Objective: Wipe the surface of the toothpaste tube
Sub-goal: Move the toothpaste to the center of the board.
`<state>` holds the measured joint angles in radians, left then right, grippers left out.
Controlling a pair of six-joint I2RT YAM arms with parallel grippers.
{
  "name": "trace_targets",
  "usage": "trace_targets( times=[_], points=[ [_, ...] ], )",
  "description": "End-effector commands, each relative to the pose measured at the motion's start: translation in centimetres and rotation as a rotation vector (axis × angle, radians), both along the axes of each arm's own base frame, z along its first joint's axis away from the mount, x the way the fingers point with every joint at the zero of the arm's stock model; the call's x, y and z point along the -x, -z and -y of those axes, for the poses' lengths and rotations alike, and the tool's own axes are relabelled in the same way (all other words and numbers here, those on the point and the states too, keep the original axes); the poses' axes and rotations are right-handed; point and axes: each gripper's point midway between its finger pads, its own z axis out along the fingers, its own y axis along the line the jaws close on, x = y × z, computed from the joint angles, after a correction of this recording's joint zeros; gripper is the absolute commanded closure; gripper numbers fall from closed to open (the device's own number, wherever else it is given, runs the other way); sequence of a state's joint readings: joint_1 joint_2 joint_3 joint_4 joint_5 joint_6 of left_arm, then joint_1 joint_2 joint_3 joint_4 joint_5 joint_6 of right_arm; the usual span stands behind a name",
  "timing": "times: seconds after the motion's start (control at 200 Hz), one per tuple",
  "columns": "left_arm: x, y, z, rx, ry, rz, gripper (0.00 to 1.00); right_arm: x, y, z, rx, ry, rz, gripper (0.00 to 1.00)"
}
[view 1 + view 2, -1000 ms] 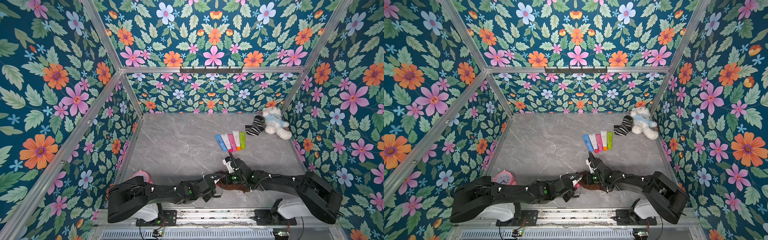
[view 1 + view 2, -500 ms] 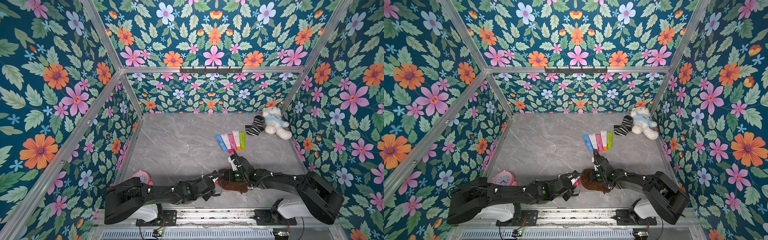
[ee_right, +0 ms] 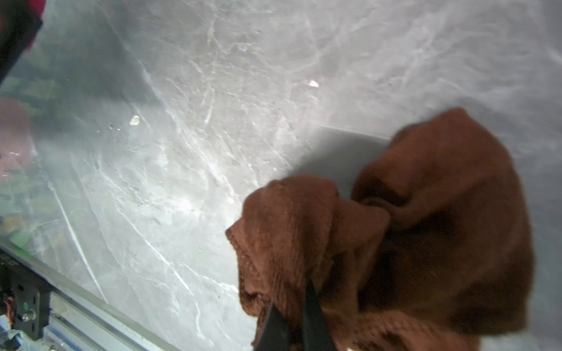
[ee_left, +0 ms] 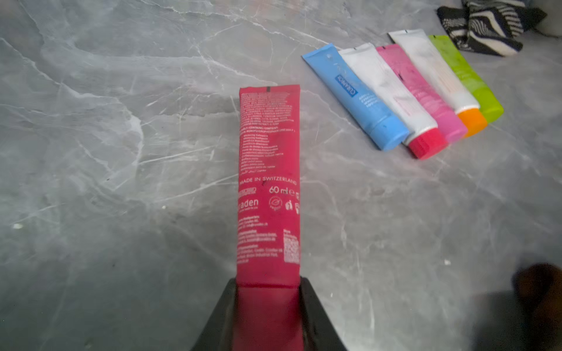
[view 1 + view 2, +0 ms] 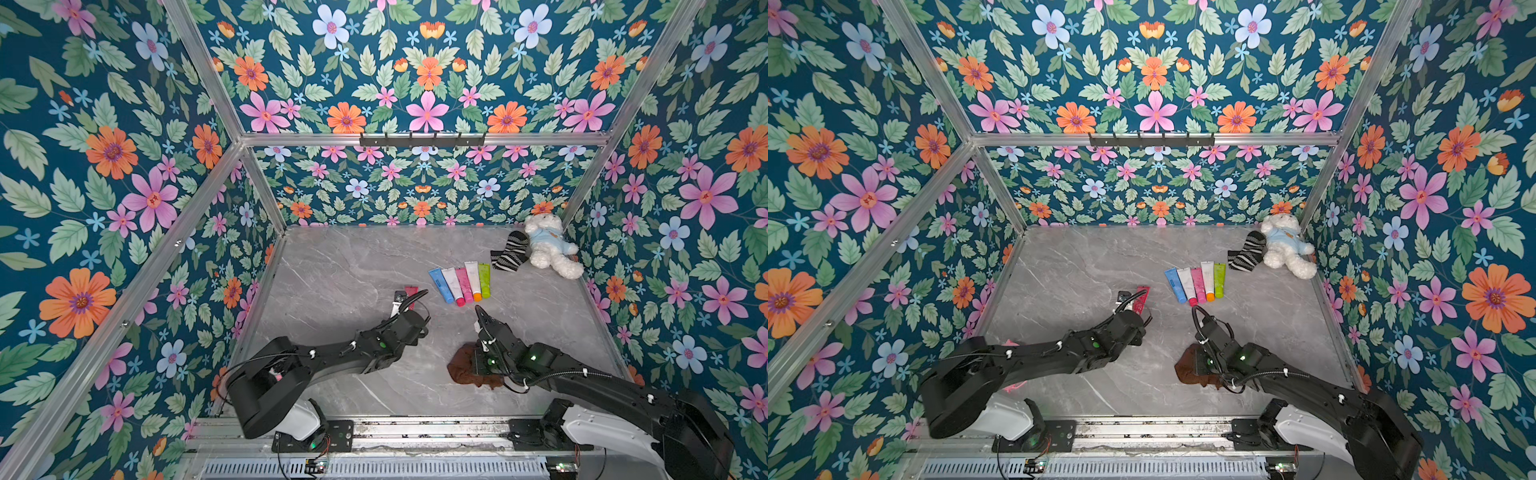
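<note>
Compared with one second ago, my two arms have moved apart. The left claw [image 5: 404, 300] has carried the red toothpaste tube [image 5: 411, 292] away from the brown cloth [image 5: 461, 368] and farther from the front edge. It is now near the row of five coloured tubes [image 5: 461, 282]. In the left wrist view this claw is partly closed and grips the tube at its cap end, and the crimped end sticks out over the grey bench [image 5: 340, 266]. The right claw [image 3: 290, 304] is fully closed on a fold of the bunched cloth, low at the front of the bench and well apart from the tube.
</note>
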<state>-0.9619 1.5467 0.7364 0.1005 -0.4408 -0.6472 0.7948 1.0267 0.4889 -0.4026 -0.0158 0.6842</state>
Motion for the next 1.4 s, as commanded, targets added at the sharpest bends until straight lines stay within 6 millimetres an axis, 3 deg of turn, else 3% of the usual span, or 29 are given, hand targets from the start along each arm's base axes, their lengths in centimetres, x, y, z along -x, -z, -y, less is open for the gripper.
trace_targets(
  times=[0.0,0.2,0.585,0.73,0.845,0.985,1.07,1.145,1.215,1.305,1.395],
  points=[
    [-2.5,-0.3,1.8,0.110,-0.095,0.016,1.00,1.3,1.2,1.8,0.055,0.026,-0.043,1.00],
    [-4.8,1.4,4.7,0.187,-0.131,-0.038,1.00,1.8,1.7,2.4,0.059,0.033,-0.046,1.00],
    [-6.7,3.7,6.7,0.241,-0.129,-0.120,0.97,1.7,1.2,2.5,0.031,0.041,-0.010,1.00],
    [-7.0,3.9,8.5,0.270,-0.089,-0.151,0.91,1.7,1.2,2.6,0.031,0.040,-0.008,1.00],
    [-6.9,3.9,9.1,0.294,-0.073,-0.157,0.77,1.7,0.8,2.8,0.023,0.048,0.012,1.00],
    [-6.6,3.2,9.1,0.307,-0.050,-0.151,0.51,1.6,0.3,3.2,0.009,0.065,0.037,1.00],
    [-6.3,1.9,8.8,0.324,-0.036,-0.128,0.36,1.5,0.1,3.4,0.005,0.071,0.045,1.00],
    [-6.2,0.1,8.5,0.329,-0.017,-0.096,0.29,1.4,-0.2,3.6,0.007,0.073,0.052,1.00],
    [-6.2,-1.8,8.3,0.332,0.011,-0.053,0.28,1.4,-0.5,3.7,0.017,0.075,0.050,1.00],
    [-6.9,-2.8,7.4,0.314,0.019,-0.039,0.30,1.5,-0.7,3.6,0.024,0.068,0.031,0.98],
    [-8.0,-2.3,5.6,0.307,-0.007,-0.049,0.45,1.4,-1.1,3.5,0.049,0.061,0.007,0.94]
  ],
)
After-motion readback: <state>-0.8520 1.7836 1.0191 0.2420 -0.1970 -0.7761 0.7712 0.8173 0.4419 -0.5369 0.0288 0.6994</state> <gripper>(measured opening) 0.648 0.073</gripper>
